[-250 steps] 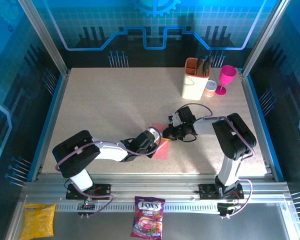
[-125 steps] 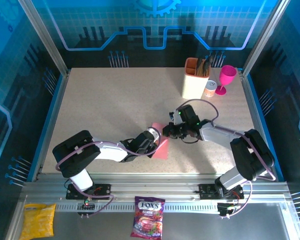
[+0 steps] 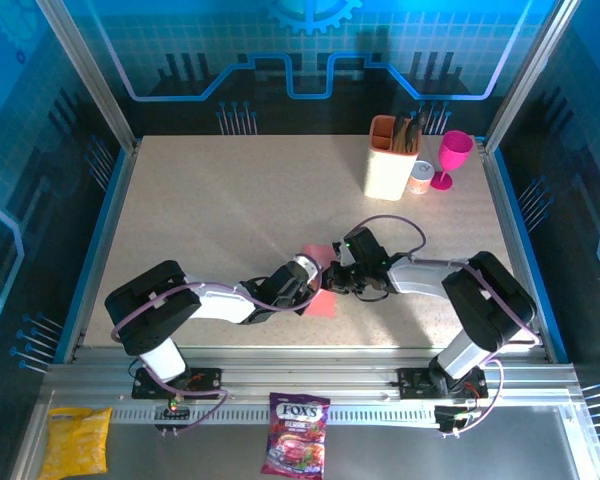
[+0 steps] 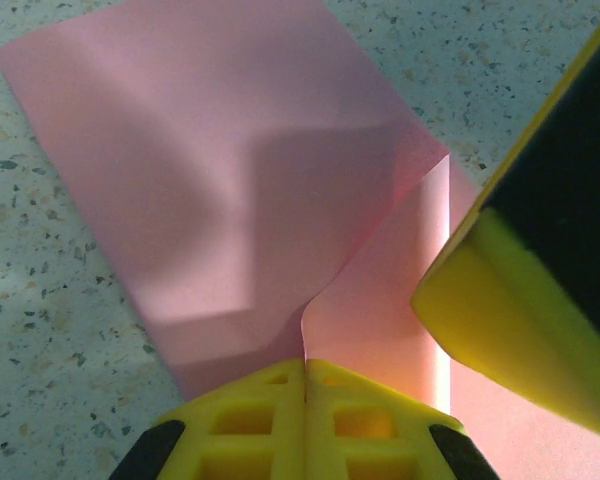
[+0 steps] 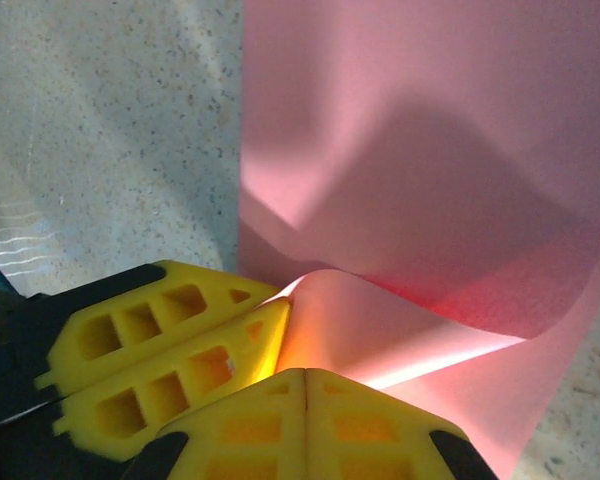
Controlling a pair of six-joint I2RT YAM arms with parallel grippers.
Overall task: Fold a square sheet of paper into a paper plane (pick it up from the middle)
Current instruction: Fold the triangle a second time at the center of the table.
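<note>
Paper plane (image 4: 210, 190), thin, limp and easily creased, is best held at its raised middle fold, where left fingers are clamped

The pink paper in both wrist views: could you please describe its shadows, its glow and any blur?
Left wrist: a soft shadow crosses the pink paper, its raised fold shines backlit, and the yellow finger at right is blurred. Right wrist: a dark shadow bands the sheet, and the curled flap glows orange.
</note>
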